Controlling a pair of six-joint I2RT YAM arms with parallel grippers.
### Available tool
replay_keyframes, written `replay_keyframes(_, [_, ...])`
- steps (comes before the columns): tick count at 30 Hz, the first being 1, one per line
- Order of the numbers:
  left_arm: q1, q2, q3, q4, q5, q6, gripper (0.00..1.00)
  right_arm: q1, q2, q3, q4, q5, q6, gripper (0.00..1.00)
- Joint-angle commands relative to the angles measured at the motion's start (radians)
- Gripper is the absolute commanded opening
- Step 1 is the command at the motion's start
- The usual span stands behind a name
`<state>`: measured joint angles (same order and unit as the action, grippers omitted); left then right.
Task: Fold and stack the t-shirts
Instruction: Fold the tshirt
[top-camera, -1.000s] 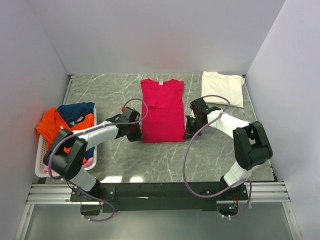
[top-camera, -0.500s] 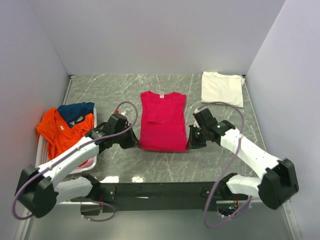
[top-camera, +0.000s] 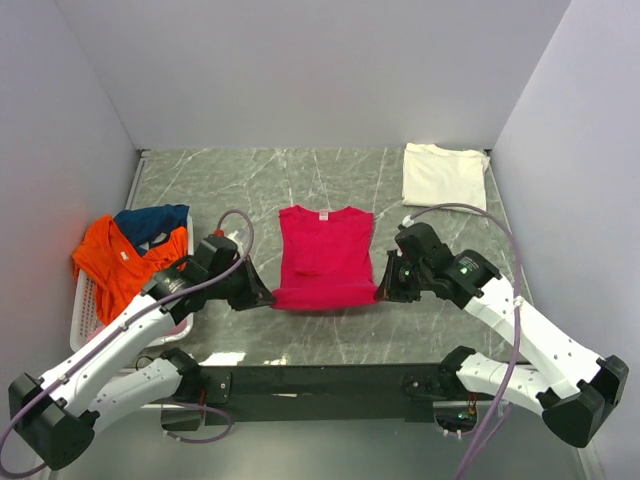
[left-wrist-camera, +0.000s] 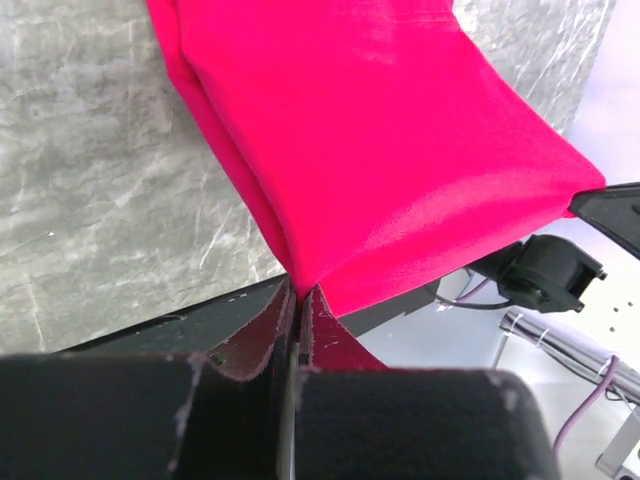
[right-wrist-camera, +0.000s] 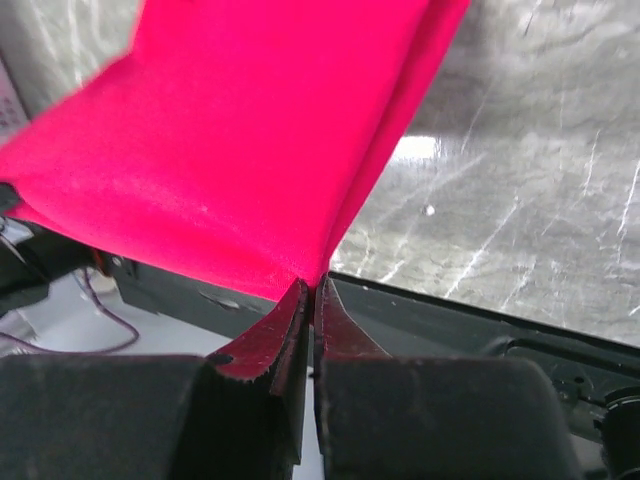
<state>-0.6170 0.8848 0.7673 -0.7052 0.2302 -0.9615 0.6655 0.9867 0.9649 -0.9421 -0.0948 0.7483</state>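
Right now I have both arms pinching the near hem of the crimson-pink cotton t-shirt (top-camera: 325, 250), one corner each. The left gripper (top-camera: 262, 297) is clenched on the left hem corner and the right gripper (top-camera: 385, 290) on the right one. In each wrist view the jaws are pressed together with a peak of red fabric caught between them. I hold it this way, I judge, so the hem stays stretched and level between the two hands and can be carried over toward the collar without sagging or twisting. The shirt's far end, with the small white neck label, lies flat on the grey marbled tabletop (top-camera: 440, 310), while the near end rises off the surface to the fingers. The cloth therefore runs away from both grippers toward the back wall, with the grippers at its two near corners and the whole body of the shirt between and beyond them. A folded cream-white t-shirt (top-camera: 445, 177) rests well apart at the far right. An orange t-shirt (top-camera: 120, 255) and a navy t-shirt (top-camera: 152, 222) are heaped in the white slatted plastic basket (top-camera: 80, 330) at the left.
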Motion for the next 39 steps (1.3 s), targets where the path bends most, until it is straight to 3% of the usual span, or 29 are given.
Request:
replay_keyframes(1, [0.002,0.032,0.075,0.007,-0.048,-0.008,0.00,-0.003,0.012,0.070,-0.034,0.118,0.016,0.00])
replay_keyframes(10, [0.023,0.232,0.187,0.090,-0.112,0.040,0.00,-0.052,0.159,0.162,0.058,0.176,-0.035,0.00])
replay_keyframes(21, [0.109,0.431,0.297,0.193,-0.060,0.089,0.00,-0.199,0.368,0.340,0.117,0.141,-0.182,0.00])
replay_keyframes(39, [0.226,0.752,0.507,0.236,-0.014,0.159,0.00,-0.299,0.763,0.669,0.117,0.099,-0.319,0.00])
